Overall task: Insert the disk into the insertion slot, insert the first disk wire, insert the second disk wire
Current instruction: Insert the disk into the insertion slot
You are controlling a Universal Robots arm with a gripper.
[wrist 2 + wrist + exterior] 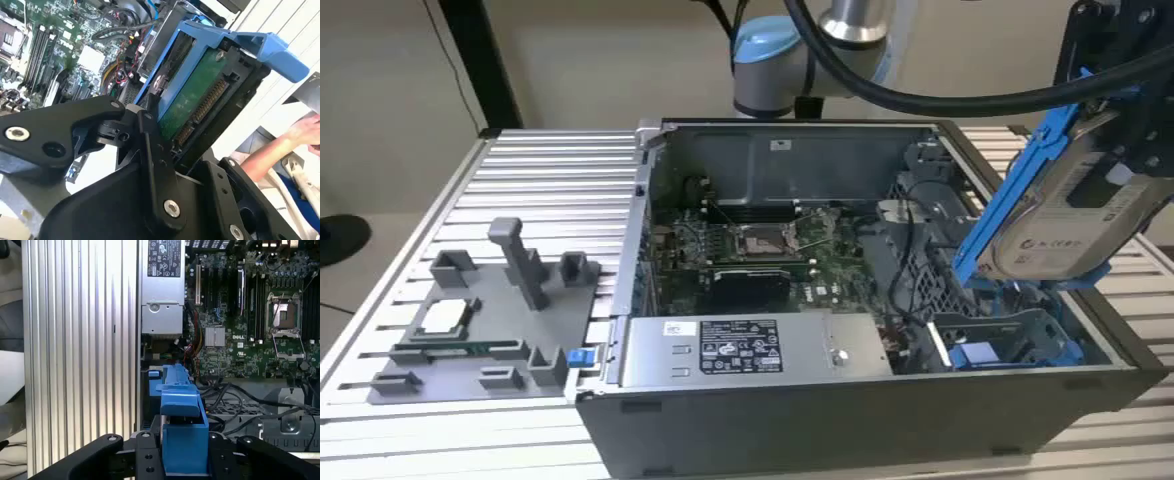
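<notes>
The disk, a silver drive with a white label clipped in a bright blue frame, hangs tilted above the exterior view's right side of the open computer case. My gripper is shut on it from above. In the second wrist view the black fingers clamp the disk, whose green circuit board and connector face the camera. In the first wrist view the blue frame sits between the fingers. Below the disk, at the case's front corner, lies the insertion slot, a grey metal bay with blue tabs.
The case stands on a ribbed aluminium table. Inside are the motherboard, the labelled power-supply box and loose black cables. A grey fixture block sits on the exterior view's left. A person's arm is beyond the table.
</notes>
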